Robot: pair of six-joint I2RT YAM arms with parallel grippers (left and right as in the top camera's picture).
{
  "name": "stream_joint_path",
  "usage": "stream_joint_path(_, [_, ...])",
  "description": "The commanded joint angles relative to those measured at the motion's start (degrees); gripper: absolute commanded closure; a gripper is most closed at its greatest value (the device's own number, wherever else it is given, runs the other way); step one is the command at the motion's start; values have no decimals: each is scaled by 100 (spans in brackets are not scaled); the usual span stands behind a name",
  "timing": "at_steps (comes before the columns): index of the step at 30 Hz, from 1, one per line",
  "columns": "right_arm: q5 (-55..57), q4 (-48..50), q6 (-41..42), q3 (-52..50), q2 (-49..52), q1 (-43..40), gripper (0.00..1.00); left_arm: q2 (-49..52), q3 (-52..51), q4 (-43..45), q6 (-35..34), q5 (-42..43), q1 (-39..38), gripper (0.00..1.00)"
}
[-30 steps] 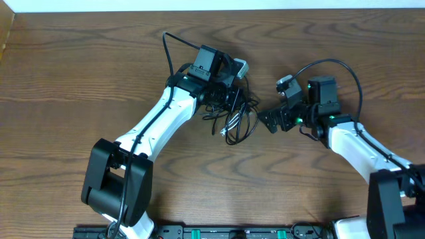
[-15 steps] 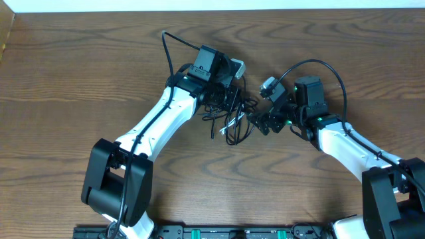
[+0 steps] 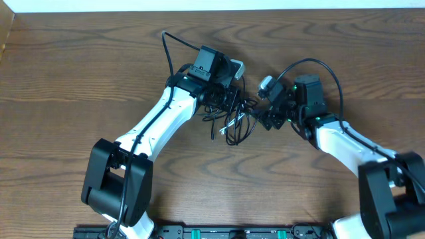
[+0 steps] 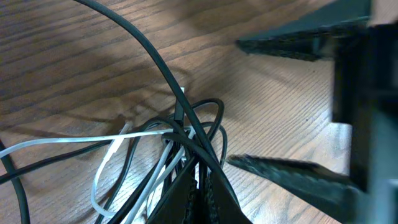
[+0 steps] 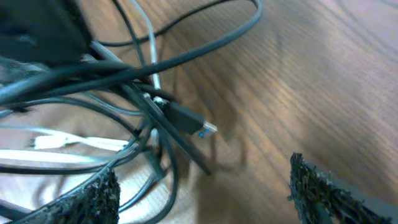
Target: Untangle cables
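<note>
Left gripper: I am holding the left gripper (image 4: 198, 198) clenched on the cables (image 3: 232, 123), with several black strands and the white cable (image 4: 114, 154) running into its closed tips.
Right gripper: I am holding the right gripper (image 5: 204, 171) spread wide and gripping nothing. Its fingers are standing either side of the knot's outer edge.
Where the cables are: they are lying bunched near the middle of the table (image 3: 80, 79), between my two grippers. In the overhead view my left gripper is at about 11 o'clock of the bunch and my right at about 3 o'clock.
Step in hand: I am judging this to be the pick of a single strand for pulling free while my left grip anchors the rest.
Doing it well: I am aiming to close on one strand only, ideally the loose end carrying the plug (image 5: 183, 118), since a free end should draw out more cleanly than a loop. Catching two crossing strands would likely tighten the knot. I am planning a slow pull toward 3 o'clock, away from the anchor.
Long axis of the bunch: in the overhead view it is running roughly from 12 o'clock to 6 o'clock, hanging down from my left grip.
Plug direction: in the right wrist view its tip is pointing toward about 4 o'clock, along a 10-to-4 axis.
</note>
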Motion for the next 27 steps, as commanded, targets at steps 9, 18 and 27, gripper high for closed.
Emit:
stream_joint_path(9, [-11, 1193, -343, -28, 901, 15, 18, -42, 2, -13, 33, -70, -2, 92])
stream_joint_path(18, [-354, 1353, -431, -28, 903, 17, 69, -42, 2, -11, 33, -72, -2, 92])
stream_joint_path(27, [-1174, 1355, -422, -28, 901, 17, 79, -42, 2, -11, 33, -72, -2, 92])
